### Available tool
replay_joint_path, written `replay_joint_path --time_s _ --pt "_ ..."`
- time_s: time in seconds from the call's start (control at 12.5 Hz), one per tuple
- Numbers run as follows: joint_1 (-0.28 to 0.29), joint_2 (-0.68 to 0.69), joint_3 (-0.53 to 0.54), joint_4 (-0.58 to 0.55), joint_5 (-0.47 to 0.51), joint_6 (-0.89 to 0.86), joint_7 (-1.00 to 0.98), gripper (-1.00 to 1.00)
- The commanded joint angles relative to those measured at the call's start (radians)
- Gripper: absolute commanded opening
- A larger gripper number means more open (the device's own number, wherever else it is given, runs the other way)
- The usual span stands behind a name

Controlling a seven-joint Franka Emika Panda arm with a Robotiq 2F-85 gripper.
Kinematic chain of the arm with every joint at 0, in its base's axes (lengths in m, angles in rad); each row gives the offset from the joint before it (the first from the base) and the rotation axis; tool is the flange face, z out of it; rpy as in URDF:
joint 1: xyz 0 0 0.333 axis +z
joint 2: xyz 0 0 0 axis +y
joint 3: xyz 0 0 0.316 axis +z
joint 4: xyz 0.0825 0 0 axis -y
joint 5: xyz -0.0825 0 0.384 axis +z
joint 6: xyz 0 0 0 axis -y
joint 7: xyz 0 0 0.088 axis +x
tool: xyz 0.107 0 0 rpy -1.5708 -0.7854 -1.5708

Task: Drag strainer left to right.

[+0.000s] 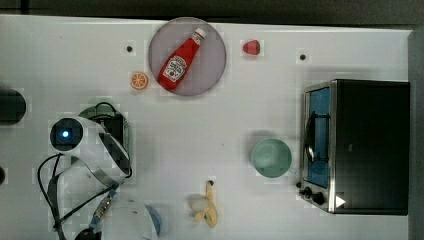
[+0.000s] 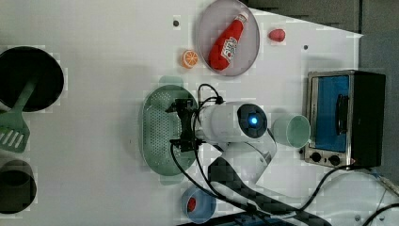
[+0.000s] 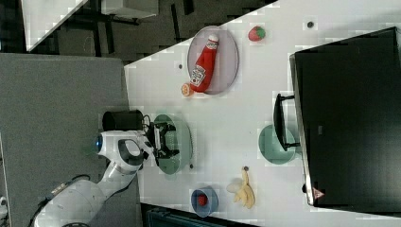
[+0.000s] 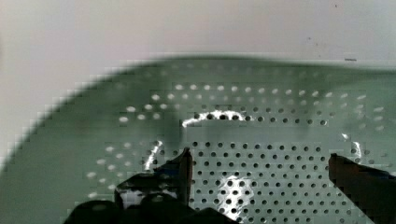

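Gripper, jaws spread wide and empty, poised inside the strainer bowl to push it sideways across the table

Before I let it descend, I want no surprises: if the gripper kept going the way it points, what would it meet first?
Most likely the strainer's perforated floor: the open gripper points down into it, nothing between the fingers.

Left view | claw spread wide, hung over strainer | strainer lay mid-table | ketchup bottle on grey plate | cup beside toaster oven
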Motion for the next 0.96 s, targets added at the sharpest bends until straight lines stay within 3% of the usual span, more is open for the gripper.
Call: replay_joint_path --time_s 0.08,0.64,0.96 --pt "-0.022 -0.010 -0.028 0.010 -0.002 0.001 0.029 1.00" --pt "-0.101 -0.053 -0.029 -0.053 -0.003 0.004 -0.013 1.00" --pt "-0.167 -0.100 -0.030 -0.114 -0.003 0.005 -0.144 1.00"
